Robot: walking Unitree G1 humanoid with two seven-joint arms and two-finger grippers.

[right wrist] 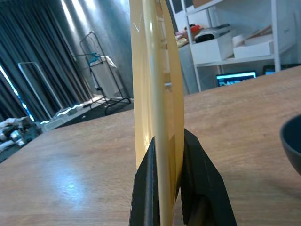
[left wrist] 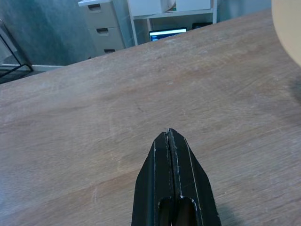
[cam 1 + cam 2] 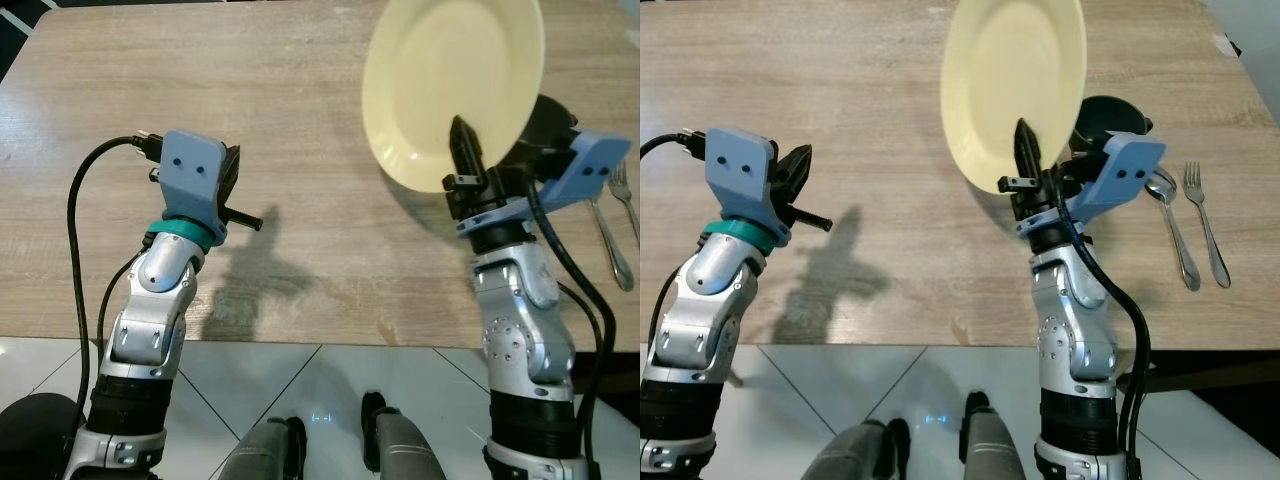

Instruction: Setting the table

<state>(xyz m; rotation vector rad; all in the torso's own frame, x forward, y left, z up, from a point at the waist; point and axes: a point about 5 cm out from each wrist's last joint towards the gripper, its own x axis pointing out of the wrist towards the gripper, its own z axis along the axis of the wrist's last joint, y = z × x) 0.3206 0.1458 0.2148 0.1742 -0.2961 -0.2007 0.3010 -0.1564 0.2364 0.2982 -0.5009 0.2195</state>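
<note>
The right gripper (image 3: 463,140) is clamped on the rim of a pale yellow plate (image 3: 450,85), holding it tilted up off the wooden table (image 3: 280,110) at about one o'clock in the head view (edge-on in the wrist view, pinched between both fingers). Just past the gripper sits a dark bowl (image 3: 1110,118), and at three o'clock a spoon (image 3: 1172,225) and fork (image 3: 1205,220) lie side by side. The left gripper (image 2: 171,155) hovers over bare tabletop at nine o'clock, fingers pressed together.
</note>
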